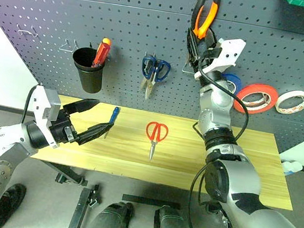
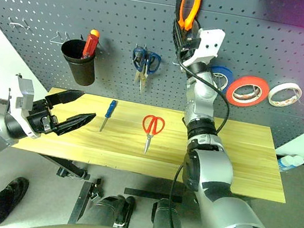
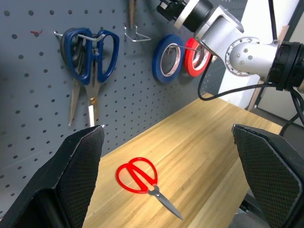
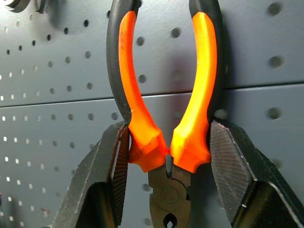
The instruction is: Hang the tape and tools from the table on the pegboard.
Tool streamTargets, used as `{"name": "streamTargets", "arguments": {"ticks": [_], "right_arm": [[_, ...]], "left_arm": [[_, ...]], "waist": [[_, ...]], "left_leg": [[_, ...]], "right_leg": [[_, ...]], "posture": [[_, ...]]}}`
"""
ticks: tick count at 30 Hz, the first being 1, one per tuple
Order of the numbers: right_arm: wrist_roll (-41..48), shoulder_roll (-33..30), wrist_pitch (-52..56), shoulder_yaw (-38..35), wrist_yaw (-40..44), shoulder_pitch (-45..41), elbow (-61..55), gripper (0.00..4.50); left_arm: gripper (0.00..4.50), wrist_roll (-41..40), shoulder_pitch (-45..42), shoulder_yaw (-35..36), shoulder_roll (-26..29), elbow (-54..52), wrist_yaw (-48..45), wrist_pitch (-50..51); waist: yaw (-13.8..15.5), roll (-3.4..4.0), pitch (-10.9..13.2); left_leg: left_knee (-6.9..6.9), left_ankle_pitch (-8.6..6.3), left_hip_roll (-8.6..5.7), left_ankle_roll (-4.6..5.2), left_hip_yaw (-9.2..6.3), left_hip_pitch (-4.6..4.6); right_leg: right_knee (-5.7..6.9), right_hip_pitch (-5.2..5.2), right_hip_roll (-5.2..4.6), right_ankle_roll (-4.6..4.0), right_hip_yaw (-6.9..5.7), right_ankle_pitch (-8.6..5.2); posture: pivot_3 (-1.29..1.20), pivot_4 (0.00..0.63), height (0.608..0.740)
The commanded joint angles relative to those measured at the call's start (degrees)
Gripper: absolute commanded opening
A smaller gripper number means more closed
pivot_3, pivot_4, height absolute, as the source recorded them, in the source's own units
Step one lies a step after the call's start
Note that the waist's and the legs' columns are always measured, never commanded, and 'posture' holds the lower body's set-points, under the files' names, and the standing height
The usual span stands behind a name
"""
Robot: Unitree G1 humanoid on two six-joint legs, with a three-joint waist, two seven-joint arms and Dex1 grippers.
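I see the pliers [image 4: 166, 118] wearing glossy orange grips edged in matt black rubbery plastic, with a dull dark metal head and pivot below them. My right gripper [image 4: 168, 175] clamps them between matt black fingers [image 4: 228, 161] whose inner faces are cross-hatched and rough. Behind the pliers, the pegboard [image 1: 52, 11] looks like smooth painted grey sheet, slightly satin. Below it, the table [image 1: 246, 175] is pale wood, smooth with visible grain. On that wood, the red scissors [image 1: 155, 135] have shiny plastic handles and bright metal blades. My left gripper [image 3: 166, 190] shows the same textured matt black fingers [image 3: 78, 175]. Beside the pliers, the red tape [image 1: 256, 98] looks glossy.
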Motion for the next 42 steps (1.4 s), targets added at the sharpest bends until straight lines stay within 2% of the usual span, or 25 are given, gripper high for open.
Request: {"name": "streamTargets", "arguments": {"ticks": [1,25,27,29,33,42], "right_arm": [[-1.94,-1.37,-2.07,0.16,-2.92,-0.66,0.27,2.13],[-9.63,0.23,-7.23,4.03,-9.67,3.97,7.81,2.13],[-10.10,-0.07,-7.29,4.08,-10.78,4.04,8.38,2.83],[-9.22,-0.10,-7.05,3.59,-9.83,3.95,8.70,3.29],[-12.34,-1.12,-7.68,5.08,-13.66,3.92,8.62,4.49],[-10.82,-0.87,-8.21,4.31,-12.28,4.00,7.59,4.49]], "left_arm": [[4.50,-0.55,-0.80,0.78,0.78,-0.50,-0.09,-0.27],[4.50,-3.09,1.00,2.79,2.68,-3.40,1.30,2.21],[4.50,-3.10,1.18,2.84,2.62,-3.59,1.40,2.25],[4.50,-3.18,1.41,2.95,2.54,-3.81,1.49,2.29],[4.50,-3.27,1.54,3.10,2.50,-3.79,1.55,2.23],[4.50,-3.49,1.53,2.68,2.35,-3.78,1.75,2.05]], "waist": [[-0.03,0.00,0.00],[0.00,-0.08,0.93],[0.01,-0.10,1.11],[-0.01,-0.13,1.30],[0.08,-0.16,1.42],[0.07,-0.24,1.60]], "left_leg": [[0.00,0.00,0.00,0.00,0.00,0.00],[-0.05,0.01,0.02,-0.01,-0.01,0.01],[-0.07,0.01,0.02,-0.01,-0.01,0.01],[-0.08,0.01,0.02,-0.01,-0.01,0.00],[-0.04,0.02,0.02,-0.03,-0.01,0.00],[-0.04,0.06,0.02,-0.15,-0.02,0.00]], "right_leg": [[0.00,0.00,0.00,-0.01,0.00,0.00],[-0.04,-0.01,0.01,-0.03,0.02,-0.01],[-0.05,-0.02,0.01,-0.03,0.01,-0.01],[-0.06,-0.02,0.02,-0.03,0.02,-0.01],[-0.06,-0.02,0.02,-0.06,0.01,0.00],[-0.10,0.00,0.02,-0.20,0.01,0.03]], "posture": [[-0.07,0.174,0.740],[-0.04,0.197,0.740],[-0.04,0.196,0.740],[-0.04,0.192,0.740],[-0.04,0.191,0.740],[-0.04,0.186,0.740]]}}
